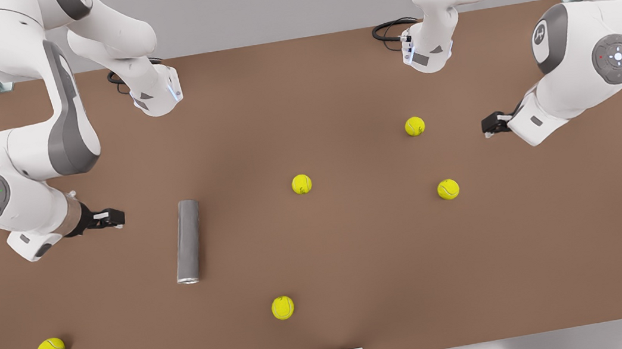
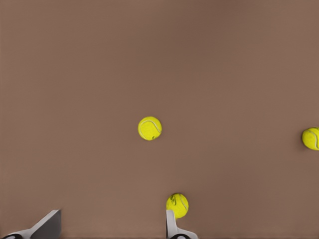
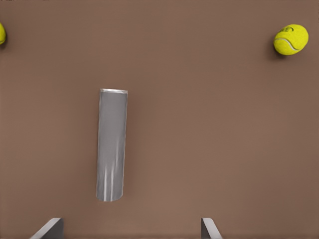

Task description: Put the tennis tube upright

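In the front view, a long dark-grey cylindrical tennis tube (image 1: 187,242) with a silvery rim is seen lying flat on the brown table (image 1: 357,252), on that view's left. The right gripper (image 1: 110,218) hovers just beside it, empty; the left gripper (image 1: 491,125) waits far off among small yellow-green tennis balls (image 1: 301,184). No writing can be read.

In the left wrist view, the left gripper's fingers (image 2: 172,225) stand wide apart, cut off by the frame.

In the right wrist view, the right gripper's fingers (image 3: 209,228) are likewise spread, holding nothing.

We see dark-grey tennis tube (image 1: 188,240), silvery rim; yellow-green tennis balls (image 1: 301,184); plain brown counter (image 1: 359,264); white arms (image 1: 31,151), grey joints; black gripper (image 1: 110,218) fingers.
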